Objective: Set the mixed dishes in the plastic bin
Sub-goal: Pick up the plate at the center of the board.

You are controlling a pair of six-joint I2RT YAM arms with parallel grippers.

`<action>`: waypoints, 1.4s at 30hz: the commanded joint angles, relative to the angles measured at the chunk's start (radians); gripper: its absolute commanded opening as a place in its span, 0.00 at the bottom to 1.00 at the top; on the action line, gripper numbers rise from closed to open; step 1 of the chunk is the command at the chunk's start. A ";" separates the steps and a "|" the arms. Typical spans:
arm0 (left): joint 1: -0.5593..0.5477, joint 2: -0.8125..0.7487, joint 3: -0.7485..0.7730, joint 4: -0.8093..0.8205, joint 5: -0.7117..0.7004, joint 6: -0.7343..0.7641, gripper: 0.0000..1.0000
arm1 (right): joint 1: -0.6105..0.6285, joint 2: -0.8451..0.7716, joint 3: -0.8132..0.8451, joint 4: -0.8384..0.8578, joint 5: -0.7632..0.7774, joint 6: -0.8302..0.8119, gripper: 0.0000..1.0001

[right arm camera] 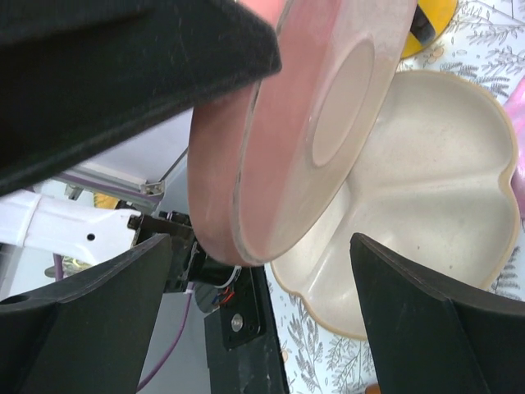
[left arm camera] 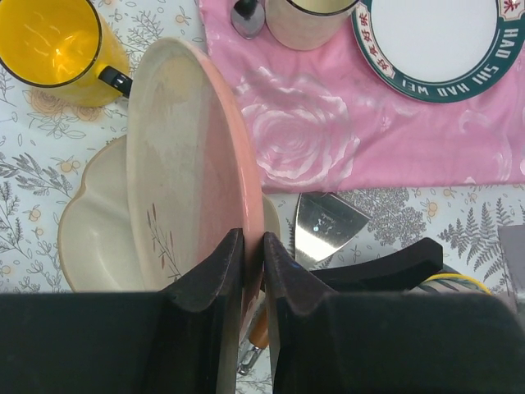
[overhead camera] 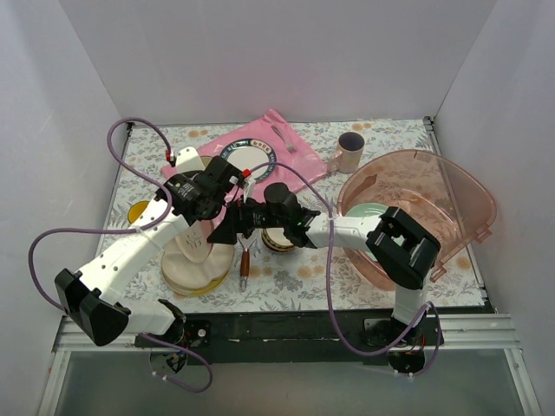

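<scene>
My left gripper [left arm camera: 253, 254] is shut on the rim of a cream and pink plate [left arm camera: 189, 164] and holds it on edge above the cream divided plate [left arm camera: 94, 238]. From above, this gripper [overhead camera: 201, 217] and the tilted plate [overhead camera: 196, 243] sit left of centre. My right gripper [overhead camera: 232, 224] is open right beside that plate. In the right wrist view its fingers [right arm camera: 90, 312] stand wide on either side of the plate's pink underside [right arm camera: 303, 123], apart from it. The plastic bin [overhead camera: 464, 186] stands at the right with a mint-green plate [overhead camera: 368, 212] inside. A yellow mug [overhead camera: 139, 211] is at the left.
Small brown-patterned bowls [overhead camera: 277, 240] sit under the right arm. A pinkish mug [overhead camera: 351, 153] stands by the bin. The pink mat [overhead camera: 290, 143] carries a white plate with a dark rim [overhead camera: 247, 160] and a cream mug [left arm camera: 308, 20]. A spatula [overhead camera: 245, 264] lies near the divided plate [overhead camera: 204, 277].
</scene>
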 commanded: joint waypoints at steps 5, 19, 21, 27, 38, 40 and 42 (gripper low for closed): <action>0.018 -0.070 -0.013 0.042 -0.003 -0.058 0.00 | 0.010 0.057 0.139 0.003 0.035 0.016 0.94; 0.024 -0.094 0.017 0.059 -0.017 -0.101 0.00 | 0.009 0.102 0.176 0.045 0.010 0.110 0.62; 0.024 -0.100 0.018 0.062 -0.020 -0.103 0.00 | 0.006 0.102 0.174 0.051 0.006 0.115 0.57; 0.024 -0.122 0.023 0.080 -0.021 -0.098 0.00 | -0.019 0.094 0.143 0.120 -0.025 0.162 0.32; 0.024 -0.116 0.017 0.128 0.009 -0.070 0.00 | -0.062 0.093 0.134 0.208 -0.066 0.245 0.01; 0.024 -0.117 0.014 0.134 0.011 -0.069 0.00 | -0.065 0.096 0.142 0.205 -0.074 0.259 0.01; 0.024 -0.126 0.014 0.140 0.014 -0.063 0.00 | -0.068 0.099 0.156 0.197 -0.080 0.269 0.01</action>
